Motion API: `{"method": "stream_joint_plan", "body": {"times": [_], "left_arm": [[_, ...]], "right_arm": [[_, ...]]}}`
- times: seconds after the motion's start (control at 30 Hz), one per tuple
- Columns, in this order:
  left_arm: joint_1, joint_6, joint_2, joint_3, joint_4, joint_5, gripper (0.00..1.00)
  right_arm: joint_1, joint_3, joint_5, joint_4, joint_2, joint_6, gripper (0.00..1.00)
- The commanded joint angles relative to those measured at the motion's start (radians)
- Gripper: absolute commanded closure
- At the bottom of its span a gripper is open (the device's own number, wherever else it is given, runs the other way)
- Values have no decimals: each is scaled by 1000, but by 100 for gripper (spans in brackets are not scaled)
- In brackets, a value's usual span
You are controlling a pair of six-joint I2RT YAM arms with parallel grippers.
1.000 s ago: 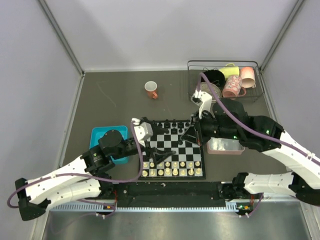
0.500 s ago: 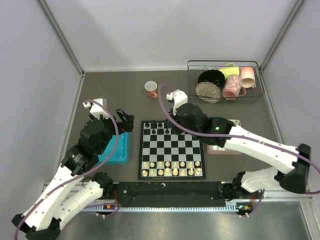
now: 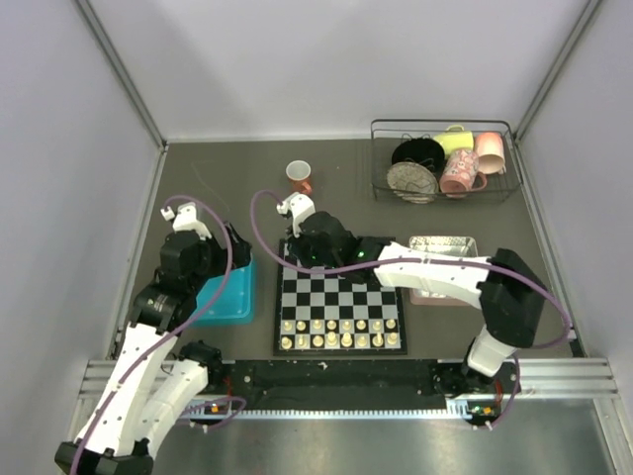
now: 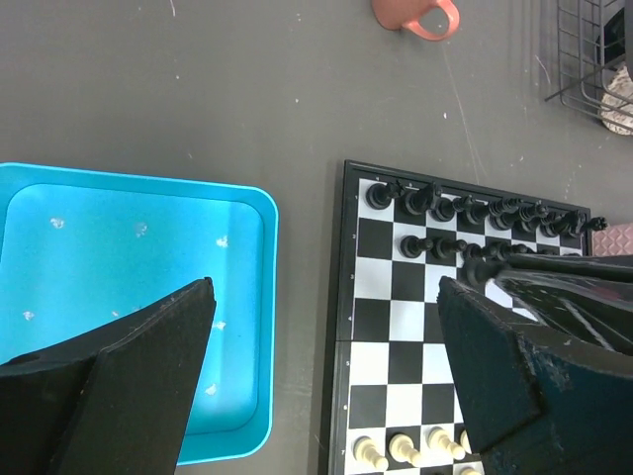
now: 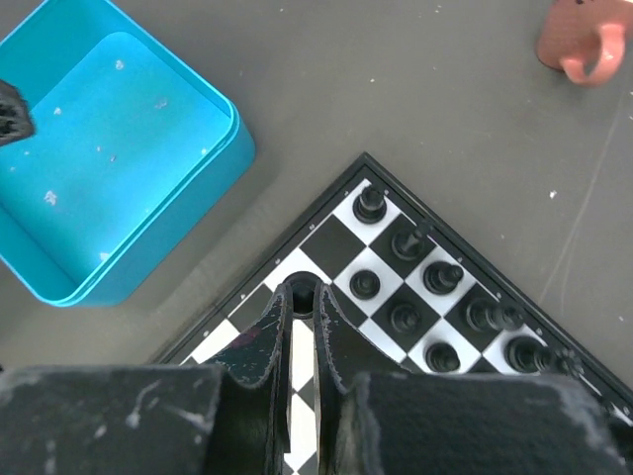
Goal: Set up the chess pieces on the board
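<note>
The right gripper (image 5: 300, 294) hangs over the far-left corner of the board (image 5: 331, 242), fingers almost together — holding a piece or not, I cannot tell. The left gripper (image 4: 326, 297) is wide open. The black pieces (image 4: 465, 210) stand in 2 far rows.

Left gripper (image 4: 324, 287): black fingers (image 4: 129, 381) spread wide, nothing between them; hangs over the strip of table between tray and board.
Shallow teal plastic tray (image 4: 138, 179): left side, white specks on its floor, just beside the board, not touching.
Black-and-white checked chessboard (image 4: 374, 322): right of centre, thin black border.
Glossy black chess pieces (image 4: 415, 198): full row along the far edge, a few more in the second row.
Cream-white chess figures (image 4: 401, 447): bottom edge of the board.
Right gripper (image 4: 480, 269): reaches in from the right, tip at the second row; grip unclear.
Salmon mug (image 4: 415, 14): top edge.
Black wire rack (image 4: 584, 49): top right corner.
Dark grey tabletop (image 4: 198, 89): scuffed.
</note>
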Motion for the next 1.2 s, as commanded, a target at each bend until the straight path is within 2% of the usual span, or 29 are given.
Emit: {"method": "stream_joint_plan", "body": {"times": [0.0,0.13,0.3,0.53,1.17], "left_arm": [[55,43,-9,-18,-2,77,2],[134,64,-16,-39,-5,121,2],[172,77,-16,-41,4,155,2],[181,80,-19,-55,17,178,2],[186,81,-35,-62,26,191,2]], "right_arm": [[-5,42,-28,147,69,-43,100],[-7,70,-36,152,124,-51,100],[-5,103,-14,144,187,-52,100],[-7,125,70,125,247,-48,100],[-33,111,30,113,299,-21,100]]}}
